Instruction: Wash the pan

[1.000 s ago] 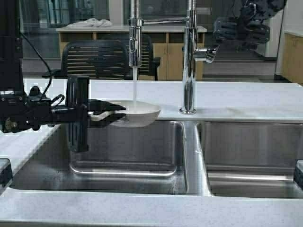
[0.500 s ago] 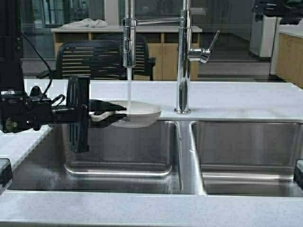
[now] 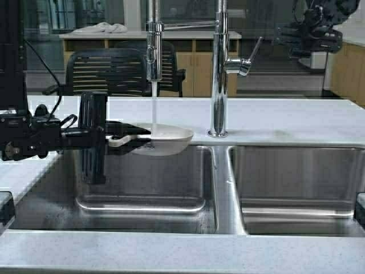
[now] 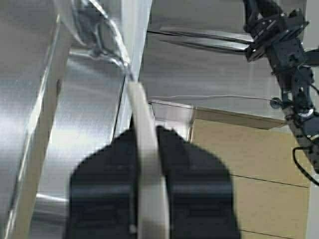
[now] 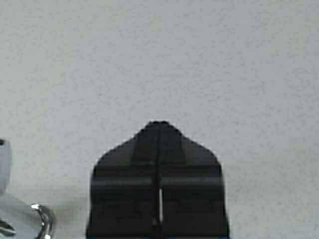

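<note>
The cream-white pan (image 3: pixel 166 140) is held level over the back of the left sink basin (image 3: pixel 142 182). A stream of water (image 3: pixel 153 105) falls from the spray head (image 3: pixel 153 57) into it. My left gripper (image 3: pixel 128 136) reaches in from the left and is shut on the pan's short handle. In the left wrist view the handle (image 4: pixel 147 164) sits clamped between the two dark fingers (image 4: pixel 107 189). My right gripper (image 3: pixel 293 37) is raised at the upper right, beyond the tap lever (image 3: pixel 246 61). In the right wrist view it (image 5: pixel 159 124) is shut and empty over the speckled counter.
The chrome tap column (image 3: pixel 218 74) stands between the two basins. The right basin (image 3: pixel 296 182) lies to the right. White counter (image 3: pixel 296 120) runs behind and in front of the sinks. A black chair (image 3: pixel 108 71) stands behind the counter.
The robot has moved: tap and sinks have shifted a little left in the high view, so the stream lands nearer the handle. My right arm has drawn back from the tap lever.
</note>
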### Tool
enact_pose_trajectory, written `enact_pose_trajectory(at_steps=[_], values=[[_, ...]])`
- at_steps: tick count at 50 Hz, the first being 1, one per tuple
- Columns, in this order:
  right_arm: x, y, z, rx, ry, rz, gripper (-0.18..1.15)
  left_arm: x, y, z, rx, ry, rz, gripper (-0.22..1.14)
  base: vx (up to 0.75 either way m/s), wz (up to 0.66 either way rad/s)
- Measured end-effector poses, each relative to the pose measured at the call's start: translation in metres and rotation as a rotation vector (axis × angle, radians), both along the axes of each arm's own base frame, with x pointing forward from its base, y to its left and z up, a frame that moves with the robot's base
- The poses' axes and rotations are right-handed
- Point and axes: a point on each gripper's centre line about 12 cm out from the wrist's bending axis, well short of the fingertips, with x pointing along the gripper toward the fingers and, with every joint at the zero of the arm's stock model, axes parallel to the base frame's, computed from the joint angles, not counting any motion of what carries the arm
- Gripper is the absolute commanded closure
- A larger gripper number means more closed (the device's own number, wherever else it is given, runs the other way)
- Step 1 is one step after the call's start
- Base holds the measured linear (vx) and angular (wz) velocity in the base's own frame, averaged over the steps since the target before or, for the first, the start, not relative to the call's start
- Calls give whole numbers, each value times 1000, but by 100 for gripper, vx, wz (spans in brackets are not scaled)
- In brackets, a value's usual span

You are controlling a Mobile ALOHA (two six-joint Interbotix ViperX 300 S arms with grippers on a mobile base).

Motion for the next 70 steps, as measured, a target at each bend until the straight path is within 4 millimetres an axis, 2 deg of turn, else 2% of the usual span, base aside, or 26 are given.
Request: enact_pose_trajectory(at_steps=[12, 23, 39, 47, 56, 62, 67, 70], values=[[16, 35, 5, -10, 24, 62, 92, -1, 0, 1, -9, -6, 0, 89, 0, 0], [19, 64, 9, -13, 19, 113, 92, -1, 0, 0, -8, -3, 0, 89, 0, 0], [13, 69, 6, -24, 37, 129, 92, -2, 0, -5, -4, 11, 0, 89, 0, 0], [1, 71, 19, -39, 37, 142, 92, 0, 0, -6, -4, 11, 1, 89, 0, 0], [-13, 91, 34, -94, 13, 213, 92, 2, -1, -10, -4, 10, -2, 89, 0, 0], [-23, 113, 51, -83, -46, 257, 92, 3, -2, -9, -7, 7, -3, 89, 0, 0], [-27, 109, 50, -83, -49, 254, 92, 3, -2, -9, -8, 5, -3, 89, 0, 0], [-28, 95, 46, -80, -39, 227, 92, 3, -2, -9, -8, 5, -3, 89, 0, 0]])
